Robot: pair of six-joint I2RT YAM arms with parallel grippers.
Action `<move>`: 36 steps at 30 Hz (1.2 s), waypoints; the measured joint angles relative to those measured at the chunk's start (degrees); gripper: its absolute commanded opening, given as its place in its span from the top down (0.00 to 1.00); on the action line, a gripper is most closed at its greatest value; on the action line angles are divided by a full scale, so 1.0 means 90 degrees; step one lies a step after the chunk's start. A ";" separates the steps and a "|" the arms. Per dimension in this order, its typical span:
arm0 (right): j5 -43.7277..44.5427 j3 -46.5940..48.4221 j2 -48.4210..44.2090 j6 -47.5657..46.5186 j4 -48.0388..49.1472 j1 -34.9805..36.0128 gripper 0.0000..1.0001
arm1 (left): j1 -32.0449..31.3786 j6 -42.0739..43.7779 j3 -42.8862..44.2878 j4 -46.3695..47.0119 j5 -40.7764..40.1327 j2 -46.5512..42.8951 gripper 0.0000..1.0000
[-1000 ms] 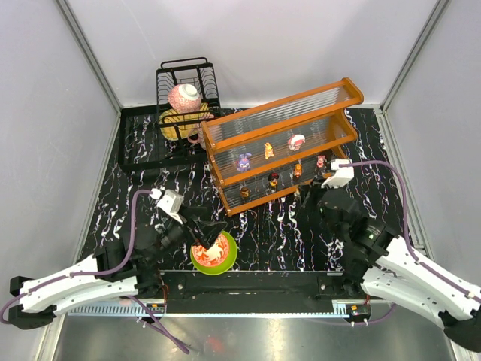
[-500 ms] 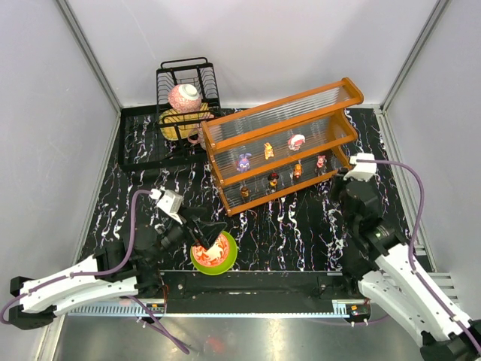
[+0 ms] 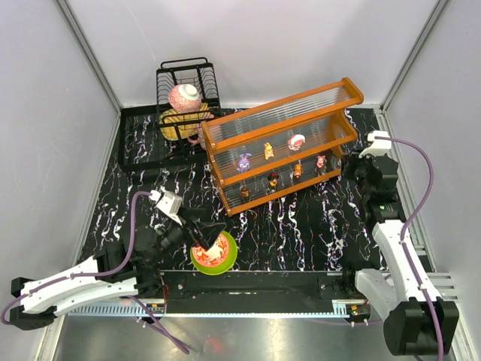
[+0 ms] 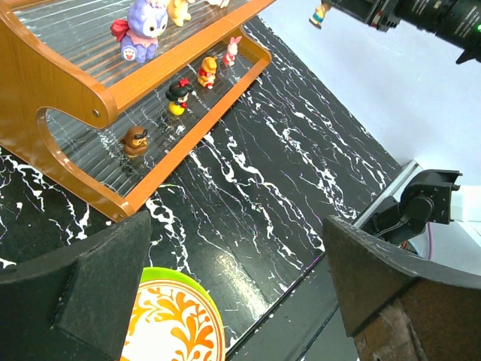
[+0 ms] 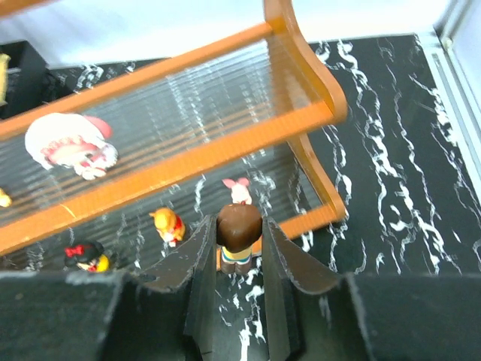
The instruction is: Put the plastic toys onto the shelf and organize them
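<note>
Nearest the bases, the left gripper [image 3: 204,232] hangs with its padded black fingers spread wide and nothing between them. It is over a round bowl [image 3: 230,260] with a glossy green rim and an orange scroll pattern inside. The bowl sits on the black table [image 3: 301,226], which is veined white like marble.

Further out on the right, the right gripper [image 5: 239,239] is clenched on a tiny plastic figurine [image 5: 239,226]. It has a smooth, rounded brown head above a narrow striped body. Its long axis appears to run upright across the fingers, head up, though the fingers hide most of the body. It is held near the shelf's right end.

The shelf [image 4: 51,83] has a curved, glossy orange frame and clear ribbed panels. Its length runs diagonally, near-left to far-right, with the open front toward the arms. On the lower tier a brown toy [image 4: 135,141], a black-haired toy [image 4: 178,95], an orange toy [image 4: 208,72] and a pink toy [image 4: 231,50] stand upright in a row. The tier above holds a purple toy [image 4: 143,30], a yellow toy [image 3: 268,151] and a round pink-and-white toy [image 5: 71,147].

Behind the shelf's left end stands a black wire rack [image 3: 188,75].
</note>
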 measured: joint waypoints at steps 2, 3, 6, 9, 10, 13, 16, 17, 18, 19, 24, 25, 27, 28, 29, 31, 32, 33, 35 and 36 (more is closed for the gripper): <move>-0.0328 0.0029 0.0143 -0.0010 0.0311 -0.0107 1.00 | 0.0000 0.0000 -0.0041 -0.0005 -0.0010 0.0000 0.01; -0.0512 0.0073 0.0260 -0.0024 0.0474 -0.0114 1.00 | 0.0000 0.0000 -0.0053 -0.0005 -0.0010 0.0000 0.01; -0.0971 0.0238 0.0695 -0.0087 0.0901 -0.0117 1.00 | 0.0000 0.0007 -0.0078 -0.0002 -0.0029 -0.0017 0.01; -0.1282 0.0359 0.1088 -0.0151 0.1285 -0.0119 1.00 | 0.0000 0.0032 -0.0102 -0.0005 -0.0075 -0.0107 0.01; -0.1384 0.0393 0.1217 -0.0175 0.1413 -0.0119 1.00 | 0.0000 0.0036 -0.0102 -0.0005 -0.0095 -0.0146 0.01; -0.1520 0.0432 0.1528 -0.0262 0.1763 -0.0119 1.00 | 0.0000 0.0070 -0.0109 -0.0002 -0.0168 -0.0272 0.01; -0.1576 0.0442 0.1768 -0.0406 0.2042 -0.0119 1.00 | 0.0000 0.0078 -0.0170 0.0005 -0.0240 -0.0376 0.01; -0.1598 0.0454 0.1855 -0.0459 0.2118 -0.0119 1.00 | 0.0000 0.0078 -0.0192 0.0000 -0.0262 -0.0391 0.01; -0.1627 0.0476 0.1943 -0.0500 0.2186 -0.0119 1.00 | 0.0000 0.0078 -0.0206 -0.0010 -0.0277 -0.0393 0.01; -0.1676 0.0508 0.2033 -0.0554 0.2234 -0.0119 1.00 | 0.0000 0.0078 -0.0214 -0.0007 -0.0291 -0.0391 0.01; -0.1797 0.0646 0.2409 -0.0750 0.2526 -0.0119 1.00 | 0.0000 0.0090 -0.0216 -0.0002 -0.0318 -0.0391 0.01; -0.1851 0.0712 0.2497 -0.0794 0.2531 -0.0119 1.00 | 0.0000 0.0102 -0.0216 -0.0002 -0.0318 -0.0391 0.01; -0.1943 0.0869 0.2686 -0.0884 0.2540 -0.0119 1.00 | 0.0000 0.0124 -0.0216 0.0000 -0.0318 -0.0391 0.01; -0.1991 0.0940 0.2769 -0.0930 0.2545 -0.0119 1.00 | 0.0000 0.0129 -0.0216 0.0002 -0.0318 -0.0391 0.01; -0.2033 0.0984 0.2824 -0.0967 0.2552 -0.0119 1.00 | 0.0000 0.0136 -0.0216 0.0002 -0.0318 -0.0391 0.01; -0.2118 0.1061 0.2924 -0.1054 0.2562 -0.0119 1.00 | 0.0000 0.0151 -0.0216 0.0007 -0.0318 -0.0391 0.01; -0.2166 0.1093 0.2975 -0.1112 0.2572 -0.0119 1.00 | 0.0000 0.0158 -0.0216 0.0017 -0.0318 -0.0391 0.01; -0.2191 0.1112 0.3009 -0.1141 0.2569 -0.0119 1.00 | 0.0000 0.0172 -0.0216 0.0036 -0.0321 -0.0389 0.01; -0.2229 0.1163 0.3101 -0.1222 0.2577 -0.0119 1.00 | 0.0000 0.0187 -0.0216 0.0090 -0.0321 -0.0376 0.01; -0.2234 0.1171 0.3133 -0.1246 0.2579 -0.0119 1.00 | 0.0000 0.0194 -0.0216 0.0114 -0.0321 -0.0367 0.01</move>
